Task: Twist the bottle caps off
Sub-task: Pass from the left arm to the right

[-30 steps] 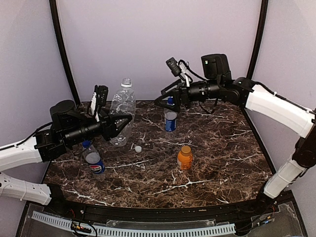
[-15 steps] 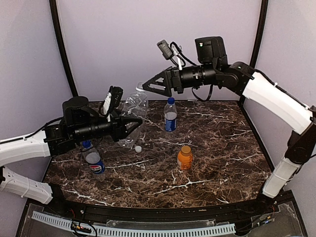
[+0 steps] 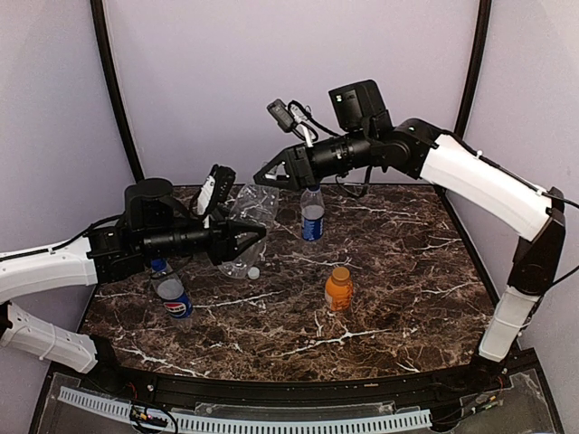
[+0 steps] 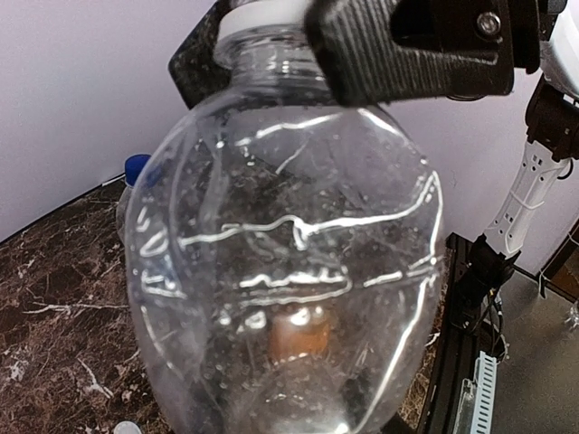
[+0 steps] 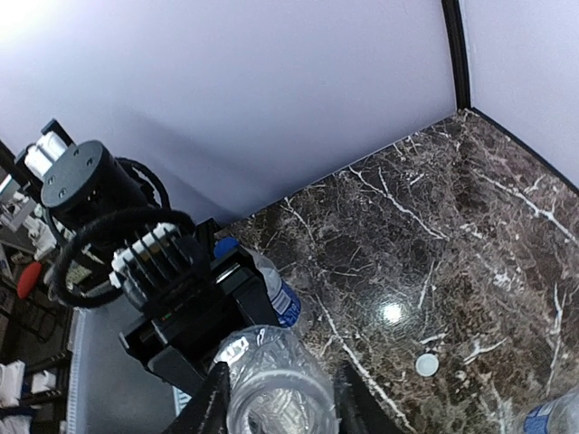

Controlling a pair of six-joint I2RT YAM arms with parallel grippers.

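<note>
My left gripper is shut on the body of the clear unlabelled bottle and holds it tilted above the table. My right gripper is closed on that bottle's white-ringed neck, one finger on each side. A loose white cap lies on the table. The blue-labelled bottle stands upright with its blue cap on. The orange bottle carries its orange cap. Under my left arm stands the Pepsi bottle with a blue cap.
The dark marble table ends at a black rail along the front. Purple walls and black corner posts close the back and sides. My right arm reaches across above the blue-labelled bottle.
My left arm has lowered and tilted the clear bottle toward the right. My right gripper has swung left from above the blue-labelled bottle and closed on the clear bottle's neck.
</note>
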